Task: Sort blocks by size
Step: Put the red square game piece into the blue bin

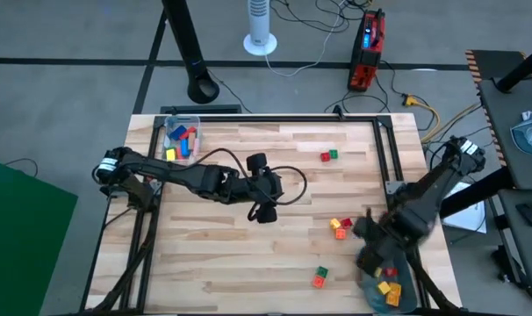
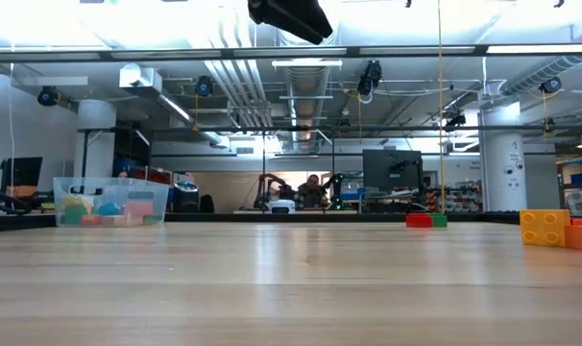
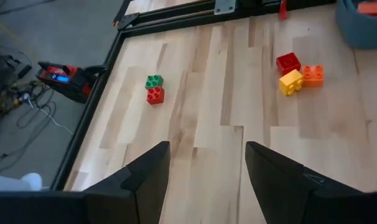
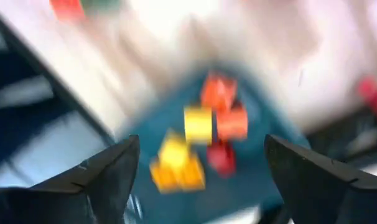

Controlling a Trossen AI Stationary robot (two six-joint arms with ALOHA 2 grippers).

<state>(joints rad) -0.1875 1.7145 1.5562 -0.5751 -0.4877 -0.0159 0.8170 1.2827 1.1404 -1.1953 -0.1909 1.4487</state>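
**Right gripper clear over the tray; next pick lies just beside it**

In the high view the right gripper (image 1: pixel 377 248) hangs at the lower right of the frame, above the grey-blue tray (image 1: pixel 406 297); its own wrist view shows the fingers spread wide with nothing between them, and small red, orange and yellow blocks (image 4: pixel 204 140) lying in the tray below; the drop looks done, so the step in hand is, I judge, to lift away and go for another small piece.

The nearest candidates are the yellow, orange and red cluster (image 1: pixel 339 226) just beside the tray, toward frame centre; a green and orange pair (image 1: pixel 319 277) sits lower, and a red and green pair (image 1: pixel 328 155) higher up, well apart; to do this well, rise straight first so a finger does not clip the tray rim; then approach one block from above, fingers either side of it alone, since the three in the cluster touch.

The left gripper (image 1: pixel 262 208) hovers mid-counter, fingers parted and empty; the clear box (image 1: pixel 181 139) at upper left holds other blocks.
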